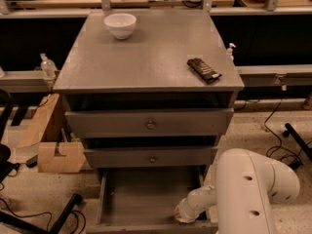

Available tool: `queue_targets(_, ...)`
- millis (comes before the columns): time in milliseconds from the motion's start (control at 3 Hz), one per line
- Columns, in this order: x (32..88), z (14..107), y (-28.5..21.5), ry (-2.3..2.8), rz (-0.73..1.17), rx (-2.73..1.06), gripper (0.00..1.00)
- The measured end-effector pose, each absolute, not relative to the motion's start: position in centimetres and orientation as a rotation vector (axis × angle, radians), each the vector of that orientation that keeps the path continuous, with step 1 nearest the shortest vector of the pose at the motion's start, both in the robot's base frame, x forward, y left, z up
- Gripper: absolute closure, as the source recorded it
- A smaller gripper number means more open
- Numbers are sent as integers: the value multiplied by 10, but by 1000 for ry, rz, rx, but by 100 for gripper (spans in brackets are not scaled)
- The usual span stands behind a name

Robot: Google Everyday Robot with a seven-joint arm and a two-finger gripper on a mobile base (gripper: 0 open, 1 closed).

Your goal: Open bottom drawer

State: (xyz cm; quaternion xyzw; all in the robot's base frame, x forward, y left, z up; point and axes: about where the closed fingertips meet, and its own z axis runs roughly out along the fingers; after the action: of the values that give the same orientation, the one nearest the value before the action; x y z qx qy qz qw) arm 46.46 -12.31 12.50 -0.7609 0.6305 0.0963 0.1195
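Note:
The grey cabinet has three drawers. The bottom drawer [146,199] is pulled out, showing its plain grey shallow tray; its front and knob are cut off by the picture's lower edge. The mid drawer [152,158] and the top drawer [150,125] stand slightly out, each with a small round knob. My white arm [248,194] reaches in from the lower right. My gripper [181,215] is low at the front right corner of the bottom drawer, mostly hidden behind the wrist.
On the cabinet top [146,57] stand a white bowl [120,25] at the back left and a dark snack bar [204,69] at the right. A cardboard box [51,140] lies on the floor to the left. Cables and a black stand lie on the floor around.

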Motion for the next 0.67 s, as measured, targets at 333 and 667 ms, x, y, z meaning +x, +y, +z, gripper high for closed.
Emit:
queue_targets(333, 470, 126, -122, 1843, 282, -2224, 100)
queue_targets(667, 468, 126, -122, 1848, 291, -2227, 100)
